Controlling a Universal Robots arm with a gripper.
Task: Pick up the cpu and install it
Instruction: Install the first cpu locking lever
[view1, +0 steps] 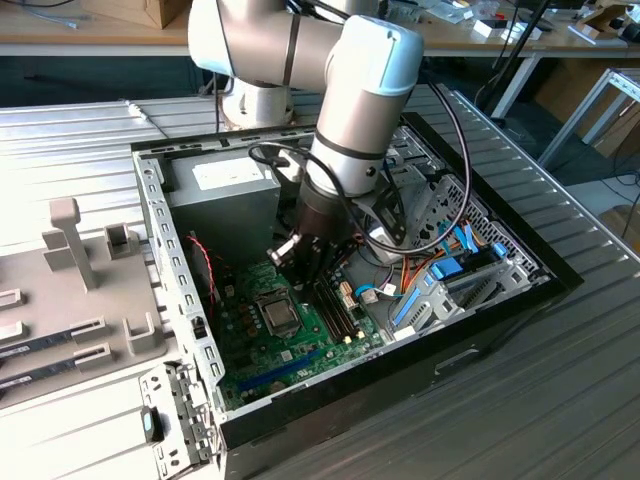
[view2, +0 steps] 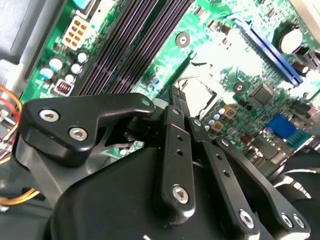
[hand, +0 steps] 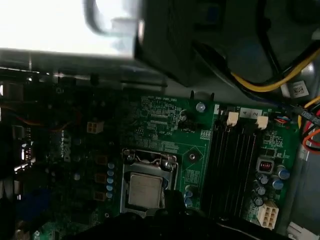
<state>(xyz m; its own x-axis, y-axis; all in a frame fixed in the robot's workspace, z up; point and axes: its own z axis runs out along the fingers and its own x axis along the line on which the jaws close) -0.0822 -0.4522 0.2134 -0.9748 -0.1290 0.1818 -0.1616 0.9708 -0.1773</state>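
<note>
Low and left of centre in the first wrist view, I am seeing the cpu (hand: 144, 192) lying flat inside its socket frame (hand: 149, 186) on the motherboard (hand: 165, 125). In the exterior view the same grey square (view1: 280, 316) is sitting near the middle of the frame, down in the open computer case (view1: 160, 230). In the second wrist view it is showing as a pale, glare-washed patch (view2: 199, 94) just past the fingertips.

I am judging the chip to be light, thin and rigid, with a smooth metal top that would be slippery under hard pads. Its underside and the socket contacts are likely fragile, so I am thinking any hold belongs on two opposite edges, at the thin rim, kept level and with little force. The frame around it is leaving little room beside those edges.

Moving outward, the dark memory slots (hand: 232, 165) are running beside the socket, toward the right of the first wrist view. The gripper (view2: 172, 97) is hanging above the board, its fingers (view2: 172, 130) drawn together with nothing between them. In the exterior view it (view1: 305, 262) is hovering just above and slightly to the upper right of the chip, not touching it. Bundled cables (view1: 420, 270) are crowding the case at the exterior view's right.
</note>
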